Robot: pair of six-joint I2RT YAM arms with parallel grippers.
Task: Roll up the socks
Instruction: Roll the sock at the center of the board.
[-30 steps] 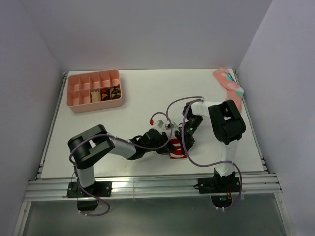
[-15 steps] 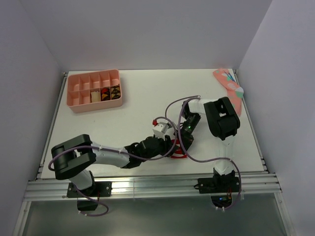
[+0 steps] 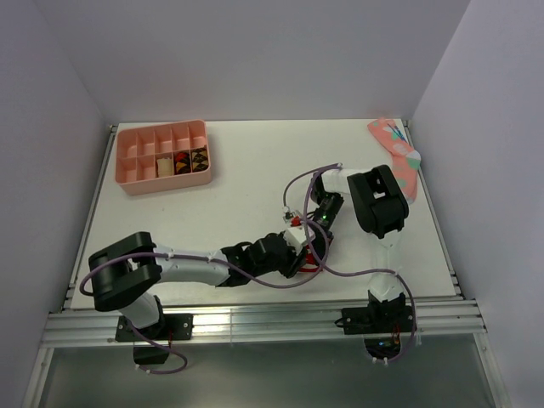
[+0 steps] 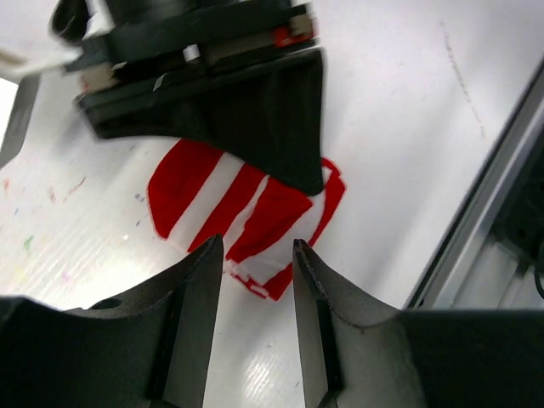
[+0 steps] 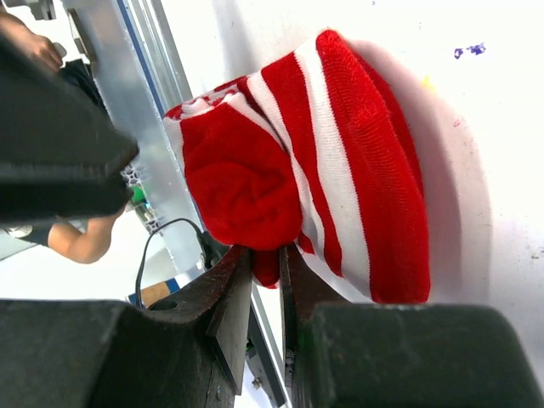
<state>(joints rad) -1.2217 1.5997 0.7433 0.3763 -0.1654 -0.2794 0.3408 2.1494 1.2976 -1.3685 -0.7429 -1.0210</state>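
A: Item one, the red-and-white striped sock (image 5: pixel 340 161). Location?

B: On the worktop (image 3: pixel 238 170), close to its near edge and right of centre, beside the aluminium rail (image 3: pixel 255 321). Condition: bunched into a loose bundle, with one solid red lobe bulging from its open end. By my judgement, not yet a tight roll.

A: Item two, the tan sock?

B: Not located. I cannot tell whether it sits inside the bundle.

A: Right gripper (image 5: pixel 264 252)?

B: Narrow, pinching a small red fold at the bundle's open end. The hold covers little fabric.

A: Left gripper (image 4: pixel 255 245)?

B: Fingers moderately apart, nothing between them. The tips are just short of the bundle's striped end. The right gripper's body sits directly over the bundle's other side.

A: Other entries?

B: Pink compartment tray (image 3: pixel 127 183), far-left corner. Pink patterned sock (image 3: pixel 399 153), far-right corner. Both are well apart from the work.

A: Hazards?

B: Three, all entered as judgement.
- **Shallow pinch:** a lift or tug may slip off the fold, or draw the lobe out and undo the bundle.
- **Near edge:** the bundle lies close to it, so a push from the left fingers toward the rail could send it off the worktop.
- **Crowding:** both grippers work one small item, with cables looping above. If the left closes, it could strike the right fingers, or catch only the sock's edge and leave the roll slack.
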